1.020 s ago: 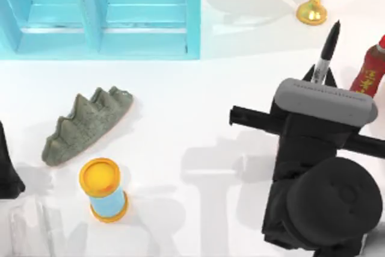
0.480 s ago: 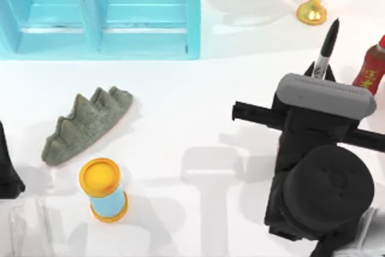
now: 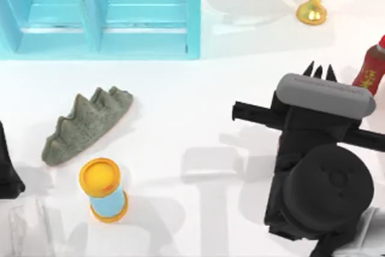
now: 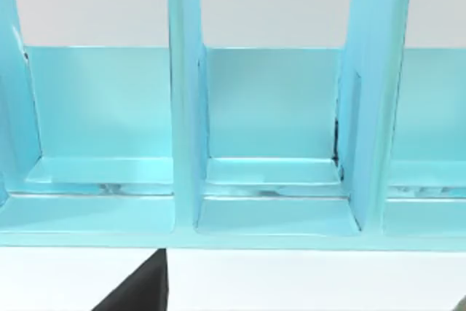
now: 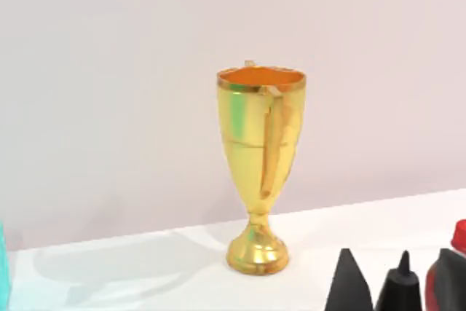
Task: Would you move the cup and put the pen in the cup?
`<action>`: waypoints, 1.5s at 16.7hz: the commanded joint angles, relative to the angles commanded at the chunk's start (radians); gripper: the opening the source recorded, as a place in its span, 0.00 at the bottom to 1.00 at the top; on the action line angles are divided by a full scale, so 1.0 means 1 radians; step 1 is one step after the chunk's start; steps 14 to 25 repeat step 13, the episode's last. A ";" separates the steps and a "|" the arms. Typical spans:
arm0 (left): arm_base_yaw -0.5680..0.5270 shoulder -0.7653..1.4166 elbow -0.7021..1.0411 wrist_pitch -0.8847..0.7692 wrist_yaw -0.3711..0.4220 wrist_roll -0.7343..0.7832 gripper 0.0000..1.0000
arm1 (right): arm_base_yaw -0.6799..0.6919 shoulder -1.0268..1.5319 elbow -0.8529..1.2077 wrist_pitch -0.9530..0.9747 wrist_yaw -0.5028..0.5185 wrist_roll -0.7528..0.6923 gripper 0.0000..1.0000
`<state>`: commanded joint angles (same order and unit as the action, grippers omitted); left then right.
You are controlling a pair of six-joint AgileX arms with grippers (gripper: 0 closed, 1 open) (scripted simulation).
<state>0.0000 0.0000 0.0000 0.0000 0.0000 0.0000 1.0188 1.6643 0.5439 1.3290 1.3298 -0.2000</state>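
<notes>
Pen (image 3: 319, 70): black tip alone visible, poking up between the fingertips at the table's right side; rest hidden under the arm.
Right gripper (image 3: 320, 75): jaws narrow, closed on the pen.
Red bottle (image 3: 373, 69): just beside the gripper, to its right.
Gold trophy (image 5: 260, 169): upright, behind the gripper by the wall.
Left gripper (image 3: 6, 167): parked at the left edge; jaws, cannot tell.
Blue shelf (image 4: 262, 143): back left.

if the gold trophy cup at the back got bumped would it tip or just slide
Probably tip. The gold trophy cup is tall, with a wide bowl above a narrow stem and a small round foot, so a knock up high would likely topple it. Its glossy surface suggests a hard, slick shell. The right pincer is just in front of it.
</notes>
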 joint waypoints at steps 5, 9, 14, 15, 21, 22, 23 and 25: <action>0.000 0.000 0.000 0.000 0.000 0.000 1.00 | 0.000 0.000 0.000 0.000 0.000 0.000 0.83; 0.000 0.000 0.000 0.000 0.000 0.000 1.00 | 0.000 0.000 0.000 0.000 0.000 0.000 1.00; 0.000 0.000 0.000 0.000 0.000 0.000 1.00 | 0.000 0.000 0.000 0.000 0.000 0.000 1.00; 0.000 0.000 0.000 0.000 0.000 0.000 1.00 | 0.000 0.000 0.000 0.000 0.000 0.000 1.00; 0.000 0.000 0.000 0.000 0.000 0.000 1.00 | 0.000 0.000 0.000 0.000 0.000 0.000 1.00; 0.000 0.000 0.000 0.000 0.000 0.000 1.00 | 0.000 0.000 0.000 0.000 0.000 0.000 1.00; 0.000 0.000 0.000 0.000 0.000 0.000 1.00 | 0.000 0.000 0.000 0.000 0.000 0.000 1.00; 0.000 0.000 0.000 0.000 0.000 0.000 1.00 | 0.000 0.000 0.000 0.000 0.000 0.000 1.00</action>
